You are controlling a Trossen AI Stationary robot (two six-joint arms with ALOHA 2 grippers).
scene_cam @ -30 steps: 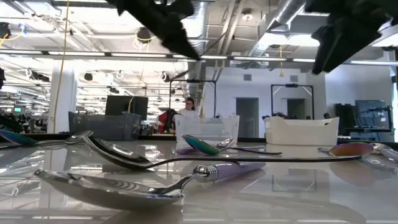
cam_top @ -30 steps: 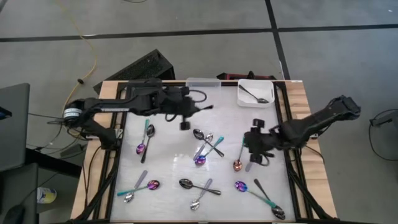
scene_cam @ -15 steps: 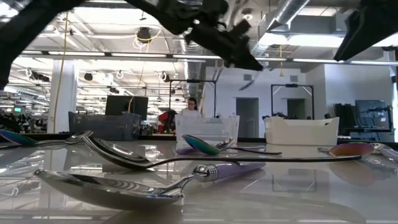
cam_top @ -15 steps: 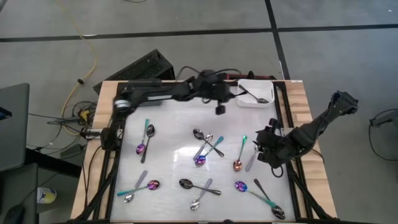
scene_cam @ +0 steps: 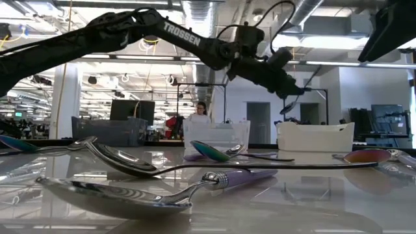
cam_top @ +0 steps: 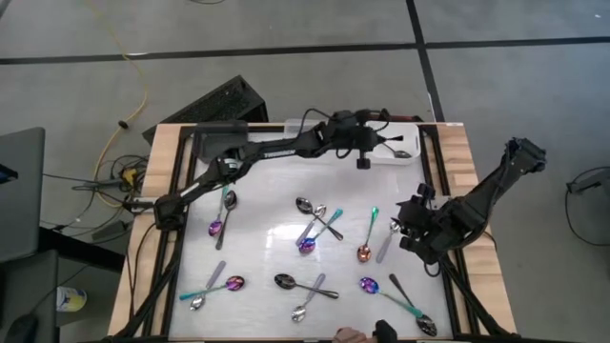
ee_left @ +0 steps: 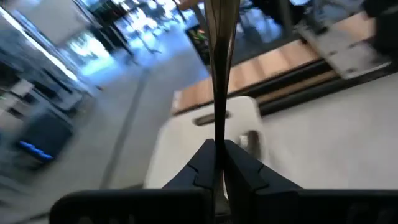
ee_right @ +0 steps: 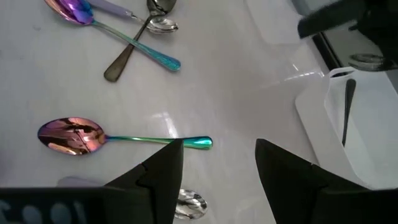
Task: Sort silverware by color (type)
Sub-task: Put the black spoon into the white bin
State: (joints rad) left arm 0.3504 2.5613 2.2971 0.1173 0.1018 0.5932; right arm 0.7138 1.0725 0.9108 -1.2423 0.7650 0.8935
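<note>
Left gripper (cam_top: 363,160): reached far across the table, hanging above the white bin (cam_top: 408,152) at the back right corner; fingers (ee_left: 208,163) pinched together on the handle of a dark spoon (ee_left: 219,74); in the low view the spoon dangles bowl-down (scene_cam: 290,104) over that bin (scene_cam: 315,137)
White bin: already holds one dark spoon (cam_top: 397,151), lying aslant inside it
Right gripper (cam_top: 412,224): well above the right side of the table; jaws spread apart, nothing between them; just beside a pink-bowled spoon with a teal handle (cam_top: 368,236); wrist view shows that spoon (ee_right: 118,139) lying flat ahead of its fingers (ee_right: 163,168)
Clear bin (cam_top: 307,126): back edge, centre; contents not discernible from above
Silverware, centre: crossed cluster of a dark, a silver and a purple-bowled spoon (cam_top: 316,222)
Silverware, left: two spoons side by side (cam_top: 223,211); another pair near the front left (cam_top: 215,287)
Silverware, front: dark and silver spoons crossed (cam_top: 307,290); purple-bowled spoon with a teal handle and a dark spoon at the front right (cam_top: 396,296)
Table (cam_top: 267,252): pale glossy top in a wooden frame
</note>
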